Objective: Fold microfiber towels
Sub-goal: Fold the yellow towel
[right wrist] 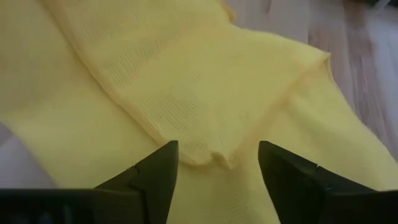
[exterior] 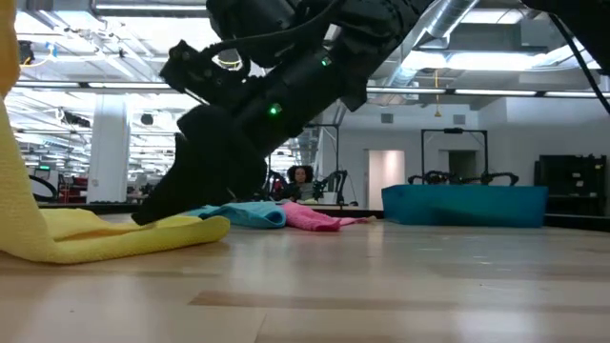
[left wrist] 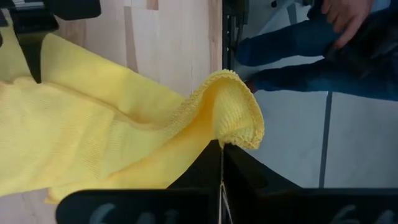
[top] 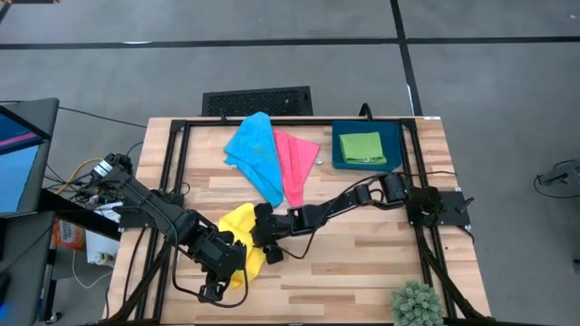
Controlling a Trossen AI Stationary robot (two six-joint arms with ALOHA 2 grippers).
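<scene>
The right gripper's [right wrist: 217, 163] fingers stood wide over the soft yellow microfiber towel [top: 243, 237] near the table's front; the left gripper [left wrist: 221, 163] pinched its floppy corner. Best grabbed by edges.

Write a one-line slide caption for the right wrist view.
Right gripper open, its fingers straddling a folded edge of the yellow towel on the wooden table.

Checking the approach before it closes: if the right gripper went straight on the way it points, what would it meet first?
Most likely the yellow towel: the right gripper stands open with a folded edge right ahead.
</scene>
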